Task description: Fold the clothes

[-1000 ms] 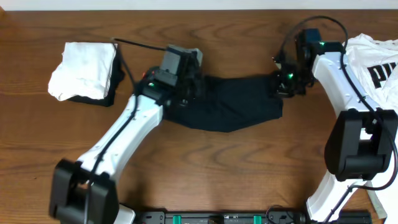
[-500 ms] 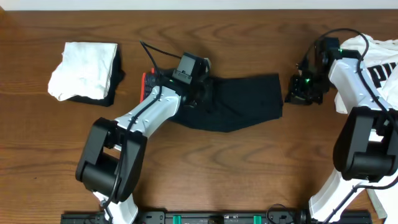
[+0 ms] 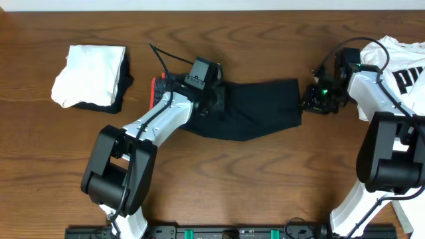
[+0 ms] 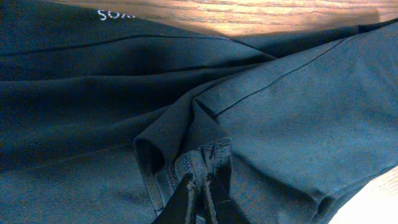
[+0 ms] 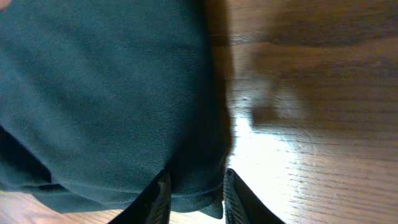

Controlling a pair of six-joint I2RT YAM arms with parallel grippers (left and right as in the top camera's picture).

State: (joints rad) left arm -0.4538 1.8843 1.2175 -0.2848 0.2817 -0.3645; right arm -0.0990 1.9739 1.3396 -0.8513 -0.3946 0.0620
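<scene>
Black leggings [image 3: 255,109] lie crosswise at mid-table. Left gripper [image 4: 199,183] — jaws closed, pinching a fold of the fabric near the red-orange waistband [image 3: 157,89]. Right gripper [image 5: 196,177] — jaws narrowly parted, the opposite hem lying between them. Farther back: folded white cloth [image 3: 89,73] at left, white T-shirt [image 3: 392,50] at right.

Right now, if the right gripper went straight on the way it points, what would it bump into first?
Most likely the black leggings: their edge lies between the fingers of the right gripper, with the wooden table beneath. Depth is hard to judge.
</scene>
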